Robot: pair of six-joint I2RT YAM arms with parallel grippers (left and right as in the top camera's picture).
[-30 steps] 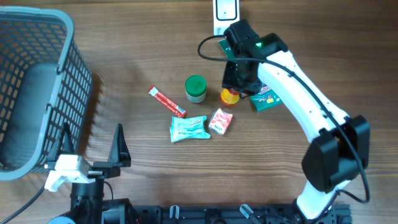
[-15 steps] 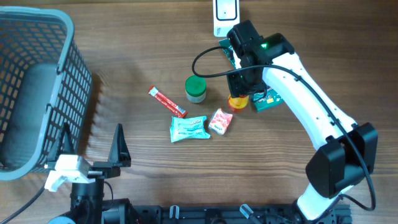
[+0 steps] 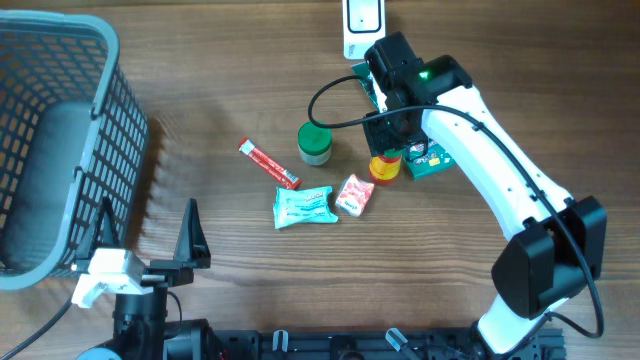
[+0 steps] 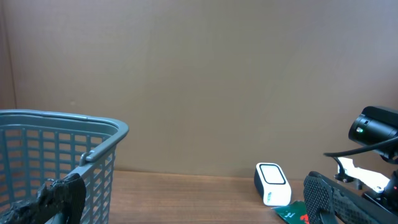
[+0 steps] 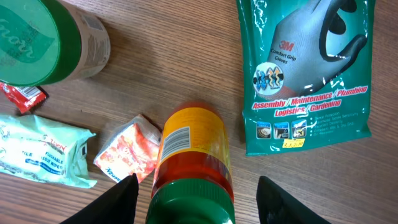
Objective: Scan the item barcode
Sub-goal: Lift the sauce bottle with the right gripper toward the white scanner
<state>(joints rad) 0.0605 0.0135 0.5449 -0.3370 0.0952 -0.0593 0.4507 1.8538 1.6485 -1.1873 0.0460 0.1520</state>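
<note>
A yellow-and-orange bottle (image 3: pixel 385 167) with a green cap stands upright on the table, its barcode label (image 5: pixel 177 140) facing the camera in the right wrist view. My right gripper (image 3: pixel 391 142) hangs straight over it, open. The black fingers (image 5: pixel 123 194) flank the cap with a gap on each side. The white scanner (image 3: pixel 360 20) sits at the table's far edge, also seen in the left wrist view (image 4: pixel 272 182). My left gripper (image 3: pixel 148 238) rests open near the front left with nothing between its fingers (image 4: pixel 329 199).
Just right of the bottle lies a green glove package (image 3: pixel 432 160). To its left are a green-lidded jar (image 3: pixel 315 142), an orange-white packet (image 3: pixel 355 194), a teal tissue pack (image 3: pixel 303 206) and a red stick (image 3: pixel 268 163). A grey basket (image 3: pixel 100 30) fills the far left.
My right gripper moved slightly right with the bottle, and its jaws have spread apart off the bottle. The left arm has stayed still.
</note>
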